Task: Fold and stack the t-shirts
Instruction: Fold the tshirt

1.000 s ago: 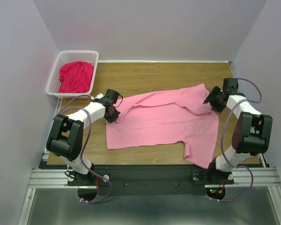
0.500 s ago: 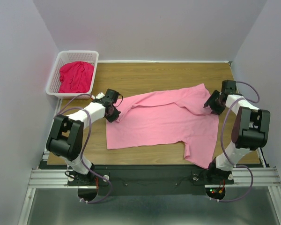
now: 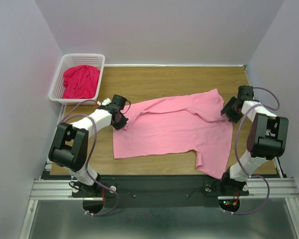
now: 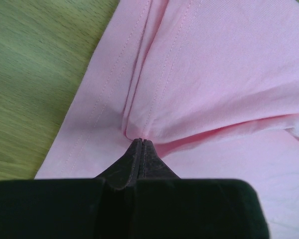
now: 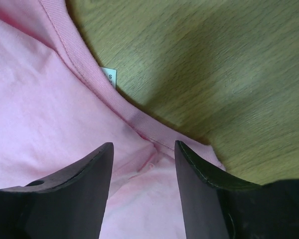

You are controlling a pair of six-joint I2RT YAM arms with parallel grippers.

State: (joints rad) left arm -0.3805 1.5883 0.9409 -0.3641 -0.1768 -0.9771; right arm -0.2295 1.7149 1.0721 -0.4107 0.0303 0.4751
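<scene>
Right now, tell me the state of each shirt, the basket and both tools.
pink t-shirt: partly folded on the table, its far side folded over.
basket: upright, partly filled.
red t-shirt: crumpled inside the basket.
left tool: shut, pinching the pink t-shirt's edge.
right tool: open, over the pink t-shirt's collar.

Your top view looks steeply down from above and behind the near edge of the counter [image 3: 164, 82], taking in the whole pink t-shirt [image 3: 174, 129]. Both wrist views sit very close over that shirt: left at its left edge, right at its collar.
</scene>
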